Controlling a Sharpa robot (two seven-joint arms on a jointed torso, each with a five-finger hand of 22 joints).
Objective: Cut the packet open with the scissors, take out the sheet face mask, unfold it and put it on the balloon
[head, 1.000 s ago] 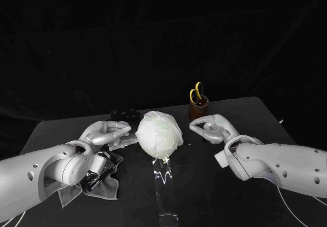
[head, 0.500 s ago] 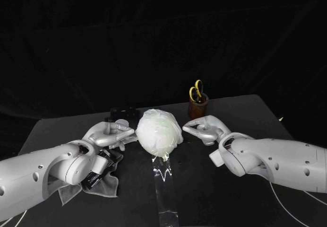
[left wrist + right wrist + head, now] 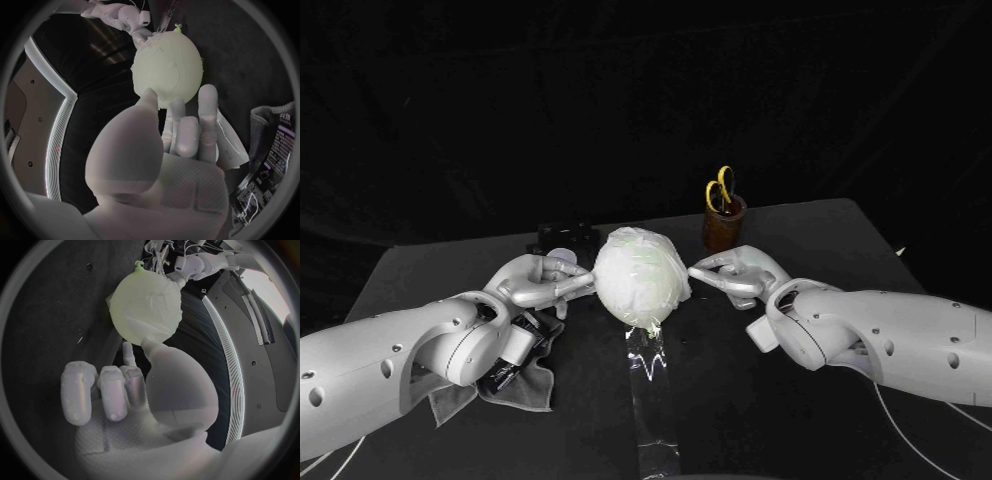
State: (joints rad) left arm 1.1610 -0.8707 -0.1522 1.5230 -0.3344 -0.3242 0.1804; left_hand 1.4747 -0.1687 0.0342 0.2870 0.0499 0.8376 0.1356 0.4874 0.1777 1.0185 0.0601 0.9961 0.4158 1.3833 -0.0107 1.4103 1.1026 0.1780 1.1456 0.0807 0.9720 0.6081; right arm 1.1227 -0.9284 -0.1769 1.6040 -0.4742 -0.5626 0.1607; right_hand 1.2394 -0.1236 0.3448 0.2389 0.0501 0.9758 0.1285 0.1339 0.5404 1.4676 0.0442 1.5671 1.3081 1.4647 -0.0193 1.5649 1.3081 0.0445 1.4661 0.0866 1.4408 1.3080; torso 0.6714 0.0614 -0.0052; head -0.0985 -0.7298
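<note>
Black table (image 3: 776,410): pale greenish balloon (image 3: 172,60) draped in wrinkled white sheet mask (image 3: 642,275).

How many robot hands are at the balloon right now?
2: the left hand at the balloon's left side, the right hand at its right side. Neither is hidden.

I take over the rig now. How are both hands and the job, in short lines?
Left hand holds nothing, fingers by the pale round balloon.
Right hand touches the white sheet mask at the other side; a pinch is unclear.
Yellow-handled scissors stand in the brown cup.
The dark packet lies by the left arm.
Mask is on; perhaps smoothing remains.
</note>
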